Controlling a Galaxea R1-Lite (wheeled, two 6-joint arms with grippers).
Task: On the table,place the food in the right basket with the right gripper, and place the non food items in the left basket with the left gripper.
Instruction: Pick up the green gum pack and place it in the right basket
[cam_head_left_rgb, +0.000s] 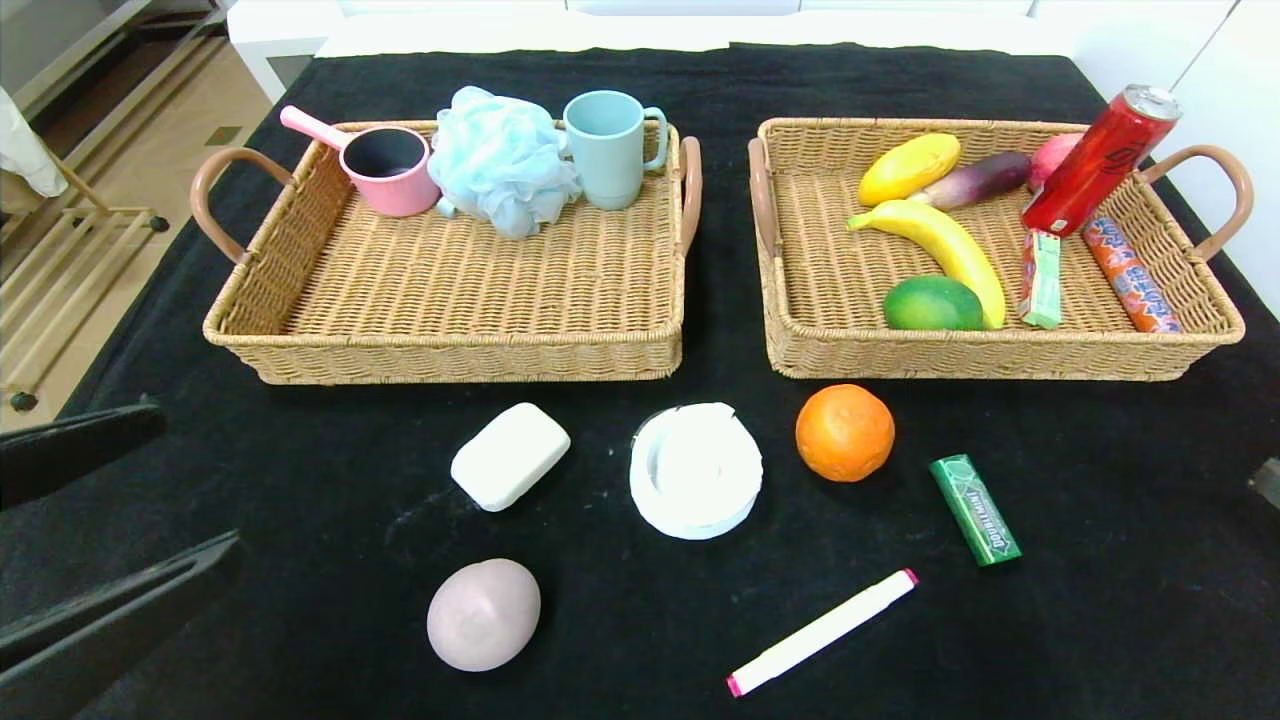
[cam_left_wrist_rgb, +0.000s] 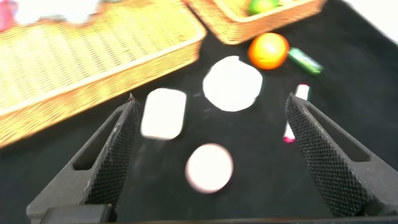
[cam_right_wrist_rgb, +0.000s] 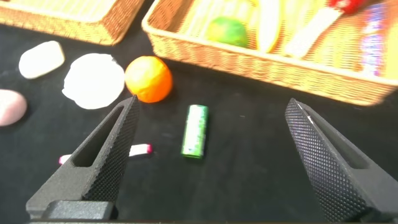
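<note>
On the black table (cam_head_left_rgb: 1100, 600), in front of the baskets, lie a white soap bar (cam_head_left_rgb: 510, 456), a round white disc (cam_head_left_rgb: 696, 470), an orange (cam_head_left_rgb: 845, 432) and a green gum pack (cam_head_left_rgb: 974, 509). Nearer me are a pale pink egg-shaped lump (cam_head_left_rgb: 484, 613) and a white marker with pink ends (cam_head_left_rgb: 822, 632). My left gripper (cam_head_left_rgb: 200, 480) hangs open at the left edge, above the table and short of the lump (cam_left_wrist_rgb: 209, 167). Over the table's right side, my right gripper (cam_right_wrist_rgb: 212, 101) is open and empty to the right of the gum pack (cam_right_wrist_rgb: 194, 130). The left basket (cam_head_left_rgb: 440, 360) and right basket (cam_head_left_rgb: 1000, 355) stand behind.
The left basket holds a pink cup (cam_head_left_rgb: 385, 168), a blue bath pouf (cam_head_left_rgb: 500, 160) and a light blue mug (cam_head_left_rgb: 608, 148). A banana (cam_head_left_rgb: 945, 245), a green fruit (cam_head_left_rgb: 932, 303), a red can (cam_head_left_rgb: 1098, 162) and other items fill the right basket. Left of the table stands a wooden rack (cam_head_left_rgb: 60, 270).
</note>
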